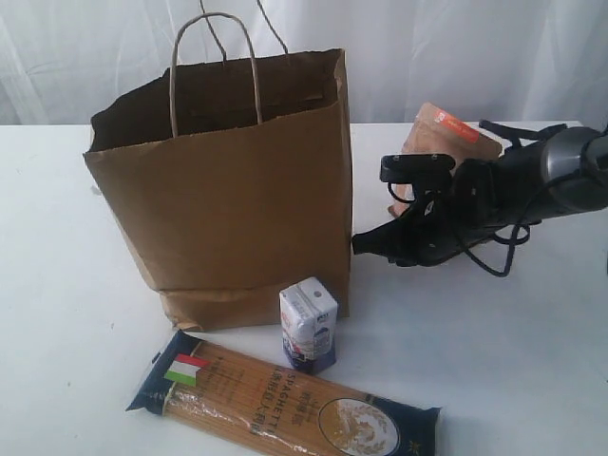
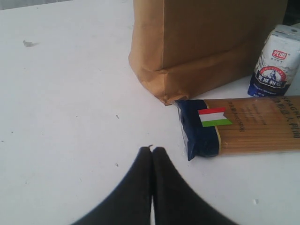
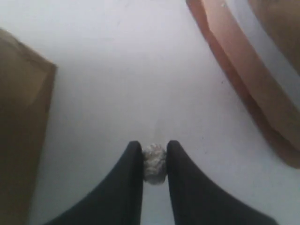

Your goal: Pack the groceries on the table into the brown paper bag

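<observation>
While the brown paper bag (image 1: 228, 190) stands open on the table (image 1: 66, 285) in the exterior view, the long spaghetti packet (image 1: 285, 404) lies flat in front of it. Its long axis slants across the table with the flag end toward the left side. The small white-purple carton (image 1: 309, 323) stands upright between packet and bag. The right gripper (image 1: 364, 244) hangs low just beside the bag's right wall, with the brown pouch (image 1: 445, 133) behind it. In the left wrist view the left gripper (image 2: 152, 150) has its fingers pressed together on nothing. The packet's flag end lies near and off to one side, its length crosswise to the fingers, so the left arm looks the nearer for it. In the right wrist view the jaws pinch a small pale crumpled lump (image 3: 154, 163); what it is I cannot tell.
</observation>
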